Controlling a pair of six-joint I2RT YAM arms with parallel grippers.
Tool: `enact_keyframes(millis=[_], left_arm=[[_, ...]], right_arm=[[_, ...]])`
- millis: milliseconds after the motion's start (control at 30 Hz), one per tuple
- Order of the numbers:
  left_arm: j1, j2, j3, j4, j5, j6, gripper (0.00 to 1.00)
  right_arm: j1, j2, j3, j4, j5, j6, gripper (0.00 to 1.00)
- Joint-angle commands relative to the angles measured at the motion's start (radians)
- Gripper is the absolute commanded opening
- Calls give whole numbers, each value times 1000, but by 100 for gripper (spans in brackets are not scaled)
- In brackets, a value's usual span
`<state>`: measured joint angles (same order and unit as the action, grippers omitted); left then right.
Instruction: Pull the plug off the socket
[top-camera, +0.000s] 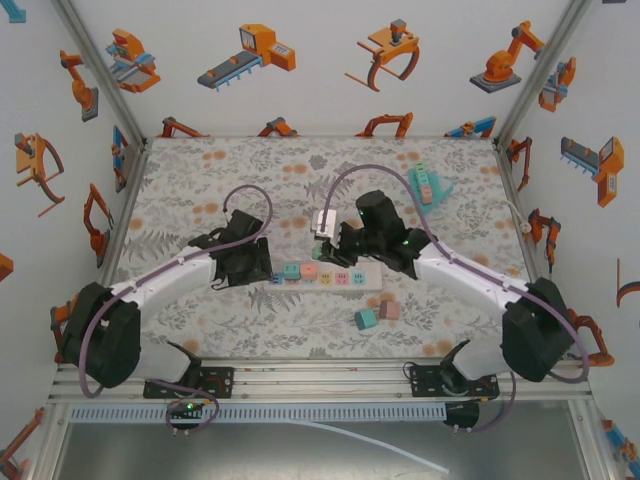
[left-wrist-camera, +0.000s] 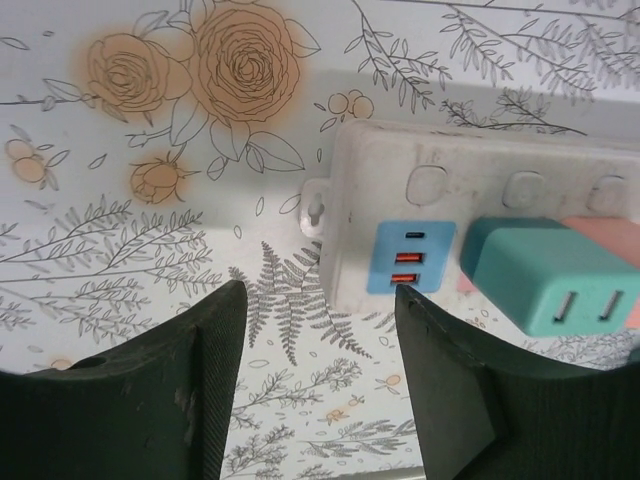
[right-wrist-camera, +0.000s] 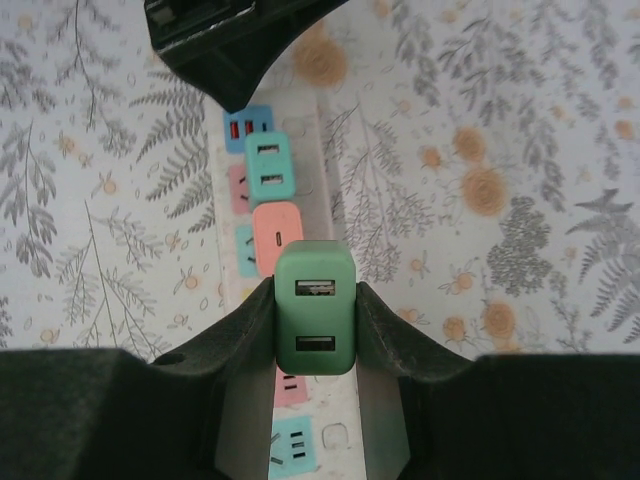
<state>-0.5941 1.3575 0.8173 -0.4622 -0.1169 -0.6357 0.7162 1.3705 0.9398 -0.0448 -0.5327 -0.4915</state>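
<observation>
Past two loose blocks (top-camera: 366, 319) near the desk's front edge, the right gripper (right-wrist-camera: 315, 290) clenches a green USB charger plug (right-wrist-camera: 315, 312) over the mid-desk power strip (top-camera: 376, 279); the left gripper (left-wrist-camera: 320, 295) stands released at the strip's left end.

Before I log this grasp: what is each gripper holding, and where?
Right gripper clamps the green plug by its two sides. Left gripper holds nothing.

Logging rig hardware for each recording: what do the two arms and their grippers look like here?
Both arms match: the left arm and right arm have white link shells between black joints. A lilac cable loops along each. The left gripper and right gripper have matt black fingers, broad at the root and tapering with curved inner faces. A green light glows near the right wrist.
</observation>
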Motion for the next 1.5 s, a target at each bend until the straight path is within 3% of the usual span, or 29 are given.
enact_keyframes(millis=[0,133,267,500,700,833,1100,1467], left_arm=[[-7,-74,57,-57,-39,35,59],[-12,-163,74,-45,-19,98,61],[-17,-272,64,46,124,234,67],[-35,-421,41,171,391,485,77],[-90,-488,20,179,500,748,90],[-121,-515,10,178,583,873,99],[-163,-520,0,190,676,959,97],[-204,-541,-64,213,666,1063,97]], right_arm=[[5,-96,-56,139,69,217,5],[5,-232,-148,222,193,472,4],[2,-353,-224,198,318,715,4],[0,-506,-344,125,389,1026,3],[0,-526,-431,67,378,1226,3],[0,-467,-447,60,302,1292,3],[5,-313,-466,116,271,1291,4],[17,-183,-515,228,279,1302,7]])
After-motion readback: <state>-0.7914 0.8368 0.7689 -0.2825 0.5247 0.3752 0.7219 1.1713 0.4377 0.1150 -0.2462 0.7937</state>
